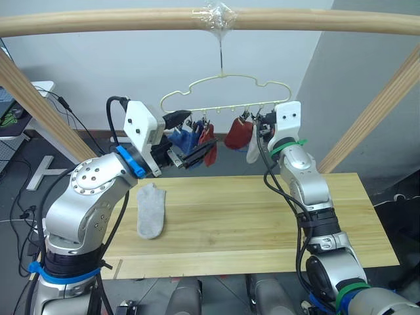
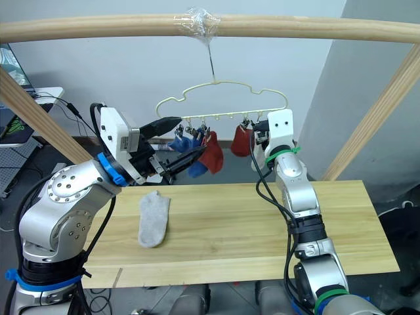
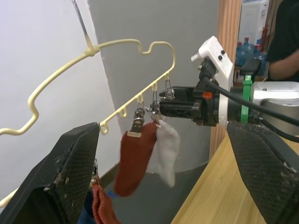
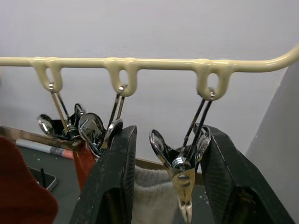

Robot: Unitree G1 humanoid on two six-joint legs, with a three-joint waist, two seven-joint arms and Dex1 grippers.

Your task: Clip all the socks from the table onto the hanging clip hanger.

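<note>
The pale yellow clip hanger (image 1: 226,88) hangs from a wooden beam. Clipped on it are blue socks (image 1: 186,139), a rust red sock (image 1: 210,141), a second red sock (image 1: 237,133) and a light grey sock (image 1: 252,152). Another grey sock (image 1: 151,210) lies flat on the table (image 1: 262,216), at its left side. My left gripper (image 1: 190,138) is open, raised beside the blue socks, with nothing between its fingers (image 3: 70,177). My right gripper (image 1: 261,126) is open at the hanger's right end. Its fingers (image 4: 117,182) stand on either side of an empty metal clip (image 4: 180,163).
A thick wooden beam (image 1: 98,23) spans the top, with slanted wooden posts at the left (image 1: 33,98) and right (image 1: 374,111). A person in a dark top (image 3: 285,37) stands behind the right arm. Cables and a desk (image 1: 20,111) are at the far left.
</note>
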